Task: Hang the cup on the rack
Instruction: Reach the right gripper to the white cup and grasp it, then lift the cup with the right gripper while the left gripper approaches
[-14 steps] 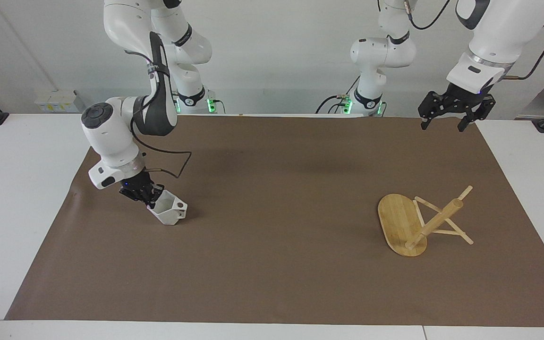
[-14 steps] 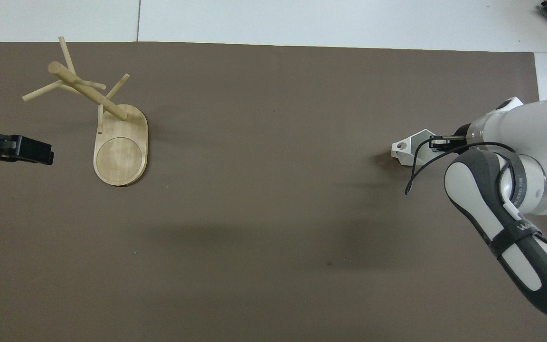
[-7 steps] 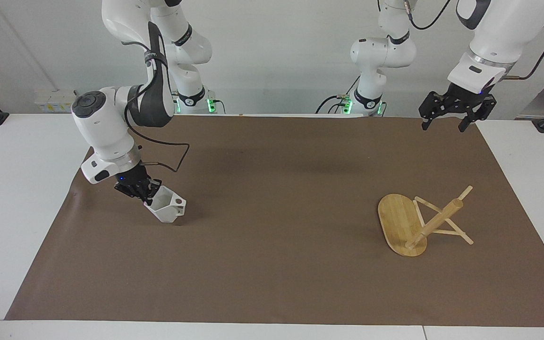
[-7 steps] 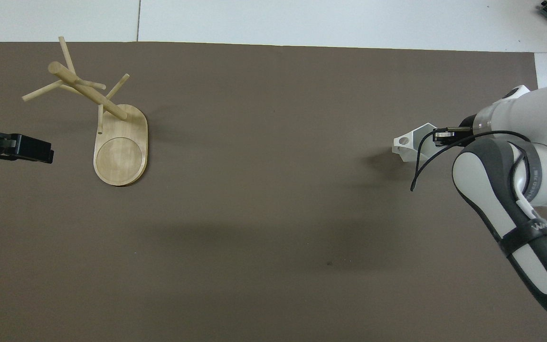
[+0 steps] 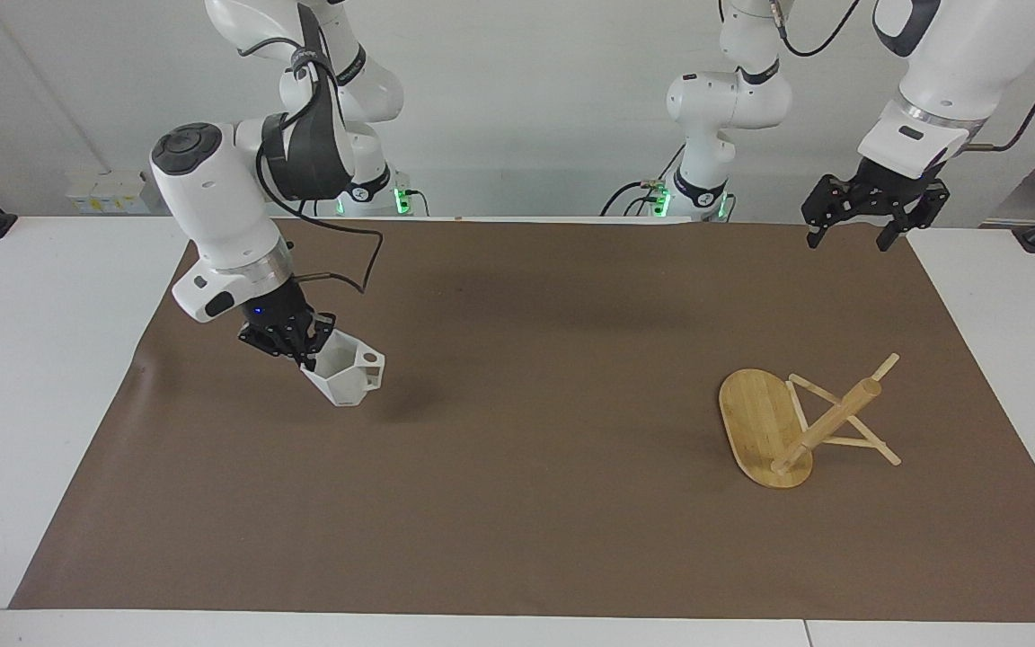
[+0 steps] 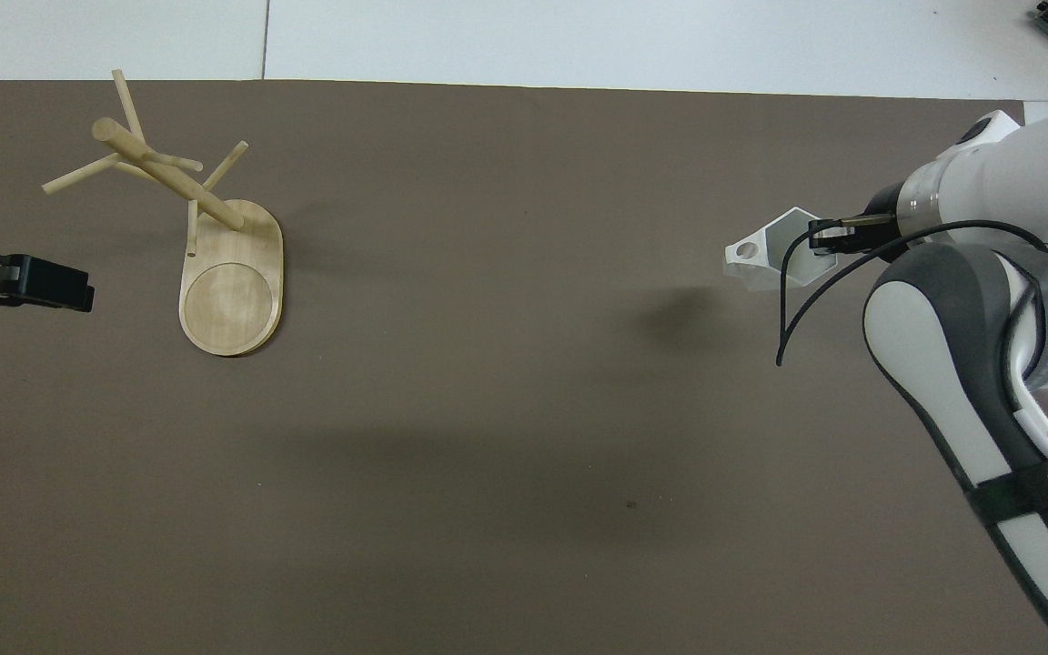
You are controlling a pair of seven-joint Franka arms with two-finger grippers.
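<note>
White cup [image 5: 347,376] hangs tilted in right pincer [image 5: 302,346] above mat [image 5: 517,503].

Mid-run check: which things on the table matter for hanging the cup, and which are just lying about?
Belongs to the job:
- white cup, held off the mat by the right gripper
- bamboo rack, at the left arm's end
- left gripper, waiting, jaws open

Just lying about:
- brown mat
</note>
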